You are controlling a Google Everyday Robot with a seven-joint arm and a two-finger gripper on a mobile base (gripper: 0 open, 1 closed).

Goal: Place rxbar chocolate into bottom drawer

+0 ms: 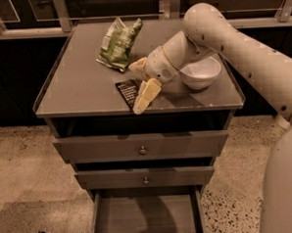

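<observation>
The rxbar chocolate (127,91), a small black wrapper with white print, lies flat near the front of the cabinet top. My gripper (140,83) is right over its right end. The gripper is open, with one cream finger (145,96) at the bar's front right and the other (138,65) behind it. The bar is not lifted. The bottom drawer (144,215) stands pulled open below, a deep grey box with nothing in it. The sponge is hidden behind the gripper.
A green snack bag (117,43) lies at the back left of the top. A white bowl (201,72) stands at the right, behind my wrist. The two upper drawers (142,149) with round knobs are shut. My arm reaches in from the right.
</observation>
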